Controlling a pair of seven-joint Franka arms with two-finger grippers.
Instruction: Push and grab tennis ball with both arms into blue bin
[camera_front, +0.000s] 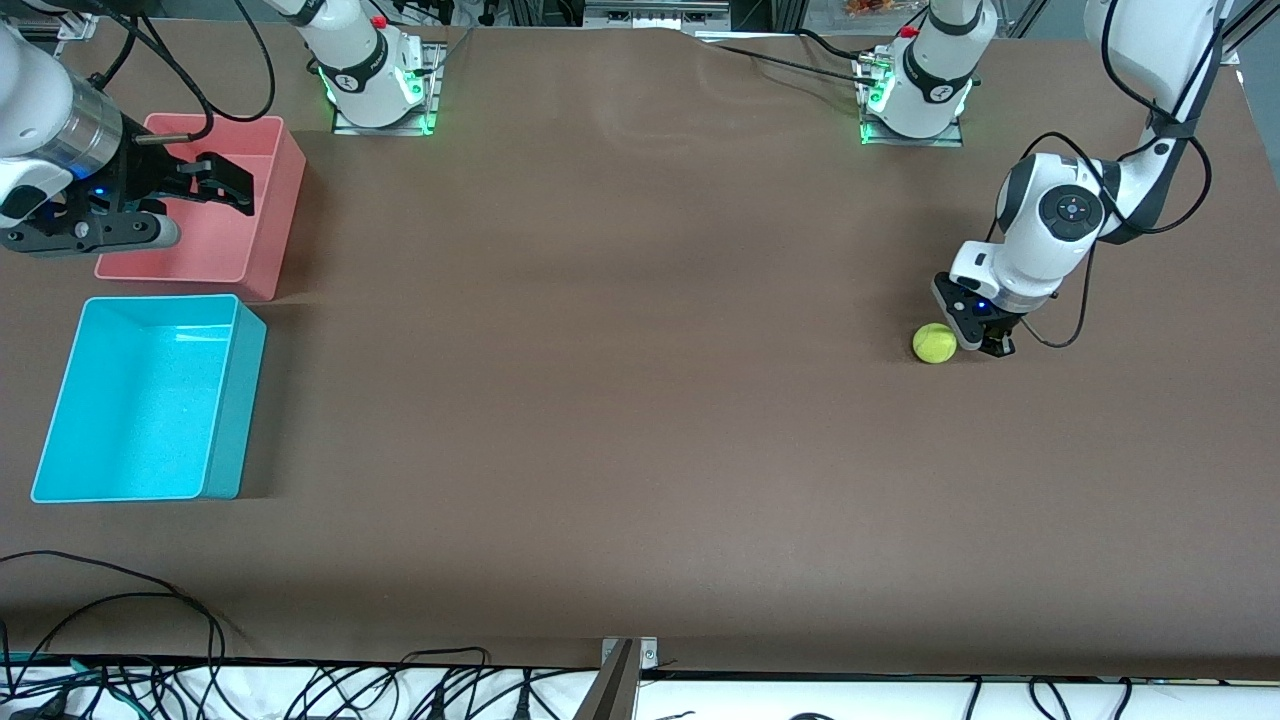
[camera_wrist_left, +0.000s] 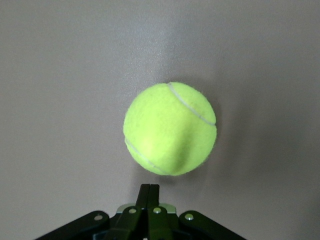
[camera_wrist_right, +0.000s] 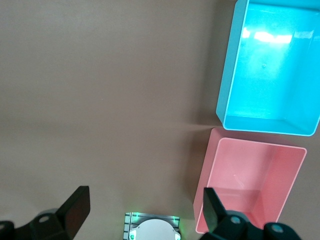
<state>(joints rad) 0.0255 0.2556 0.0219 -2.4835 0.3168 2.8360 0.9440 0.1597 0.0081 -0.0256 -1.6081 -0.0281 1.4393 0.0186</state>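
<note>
Resting near the table's left-arm end, the tennis ball (camera_front: 934, 343) looks light, fuzzy, prone to rolling; left gripper (camera_front: 985, 335) nearly touches it, jaws pressed together. Right gripper (camera_front: 190, 195) waits spread over the pink bin (camera_front: 270, 215); grasp empty.

A pink bin (camera_front: 210, 250) sits open-topped on the brown desk (camera_front: 620, 400) toward the right arm's end, with nothing inside it; in the right wrist view the same pink bin (camera_wrist_right: 250, 185) shows its pale bottom and salmon walls. The desk is covered by a plain brown sheet with faint creases near its upper middle. Along the edge nearest the front camera, a tangle of black cables (camera_front: 150, 670) trails over a white strip, and a small metal bracket (camera_front: 625, 665) stands at the middle of that edge.
</note>
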